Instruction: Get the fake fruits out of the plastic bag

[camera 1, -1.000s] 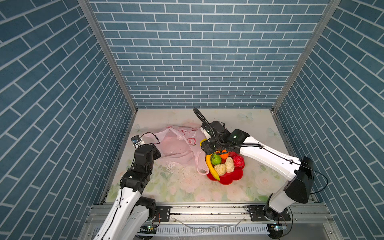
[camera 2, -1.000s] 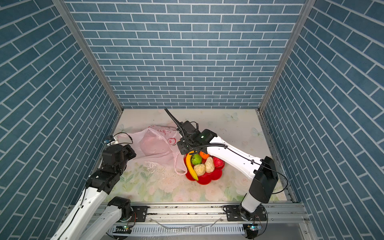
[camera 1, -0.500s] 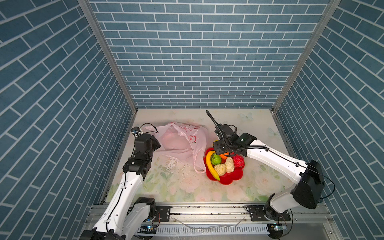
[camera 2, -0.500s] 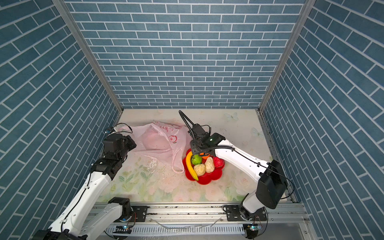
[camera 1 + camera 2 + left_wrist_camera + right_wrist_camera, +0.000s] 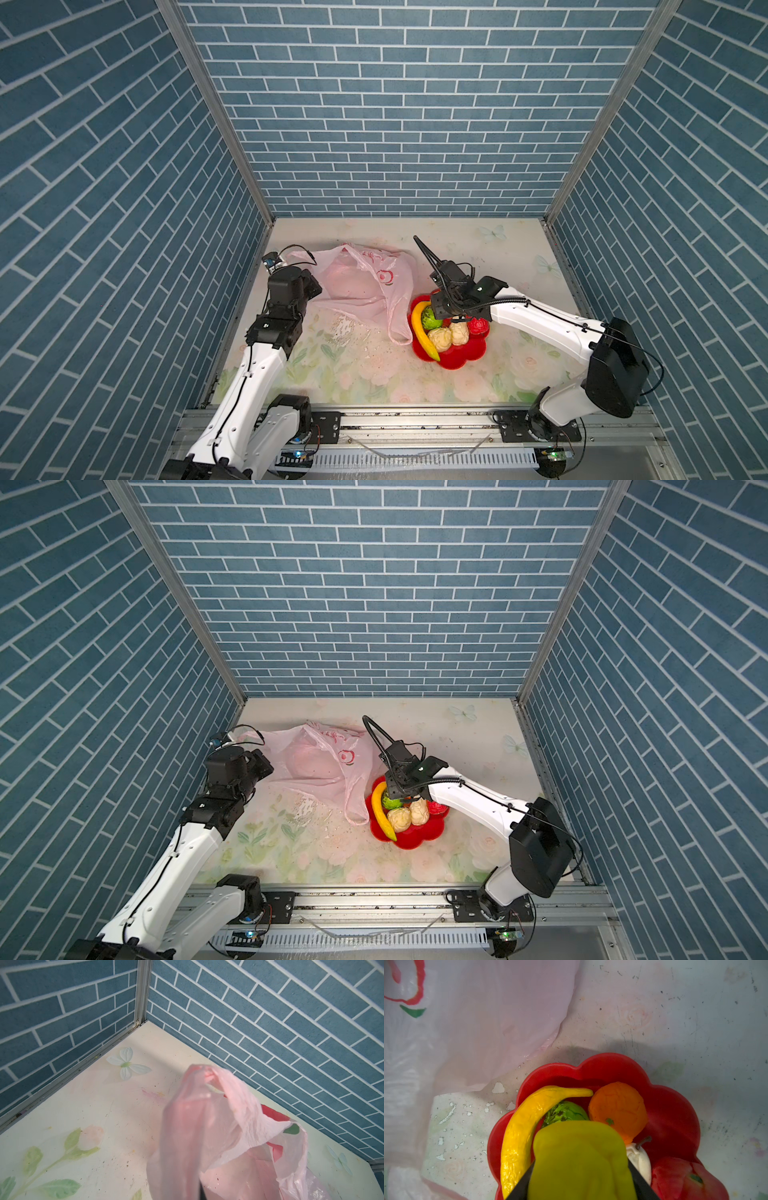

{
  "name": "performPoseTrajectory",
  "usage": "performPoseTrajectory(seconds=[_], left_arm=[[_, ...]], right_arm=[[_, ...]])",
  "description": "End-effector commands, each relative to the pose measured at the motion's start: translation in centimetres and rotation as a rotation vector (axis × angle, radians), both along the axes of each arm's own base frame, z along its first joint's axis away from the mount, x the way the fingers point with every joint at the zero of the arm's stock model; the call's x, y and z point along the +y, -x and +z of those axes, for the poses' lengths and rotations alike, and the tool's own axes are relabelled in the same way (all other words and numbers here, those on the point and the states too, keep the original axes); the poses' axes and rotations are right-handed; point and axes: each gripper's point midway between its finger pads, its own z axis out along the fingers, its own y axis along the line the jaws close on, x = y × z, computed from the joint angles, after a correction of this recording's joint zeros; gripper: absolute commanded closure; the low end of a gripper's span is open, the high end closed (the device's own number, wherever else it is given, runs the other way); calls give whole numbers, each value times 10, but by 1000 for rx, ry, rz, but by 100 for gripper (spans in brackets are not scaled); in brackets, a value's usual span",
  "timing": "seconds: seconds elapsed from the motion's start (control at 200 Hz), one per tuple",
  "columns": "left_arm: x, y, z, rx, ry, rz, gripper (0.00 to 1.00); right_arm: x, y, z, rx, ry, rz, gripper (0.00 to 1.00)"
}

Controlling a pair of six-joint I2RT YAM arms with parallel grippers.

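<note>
Right gripper (image 5: 444,311) part-open, gripping a yellow fruit (image 5: 577,1147) over the red bowl (image 5: 465,355) of 6 fake fruits (image 5: 441,337), left gripper (image 5: 311,286) clamped tight on the plastic bag (image 5: 361,282), at the desk's (image 5: 374,374) left rear

Plastic bag (image 5: 361,286): pale pink, see-through, crumpled, red fruit print. I see it slumped left of the red bowl (image 5: 457,361), with one loop handle trailing down to just beside the bowl's left rim.

Fake fruits: banana (image 5: 424,332) curves along the bowl's left inner wall. Green one (image 5: 430,320), orange one (image 5: 616,1105), red one (image 5: 478,326) and two cream bumpy ones (image 5: 440,337) sit inside the bowl. Yellow one (image 5: 581,1153) hangs just above the bowl, clamped in my right gripper (image 5: 581,1169).
</note>
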Motion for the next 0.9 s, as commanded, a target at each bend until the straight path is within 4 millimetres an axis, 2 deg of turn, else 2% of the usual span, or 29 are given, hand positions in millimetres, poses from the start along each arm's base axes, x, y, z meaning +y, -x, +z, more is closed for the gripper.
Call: performPoseTrajectory(seconds=[0.0,0.41,0.895], left_arm=[[0,0,2,-13,8,-2,95],[-1,1,2,-23,26,-5,95],[-2,1,4,-26,25,-7,95]], right_arm=[[-8,-1,-9,7,2,-59,55],[-14,1,-27,33,31,-67,53],[-20,7,-43,65,39,-94,46]])
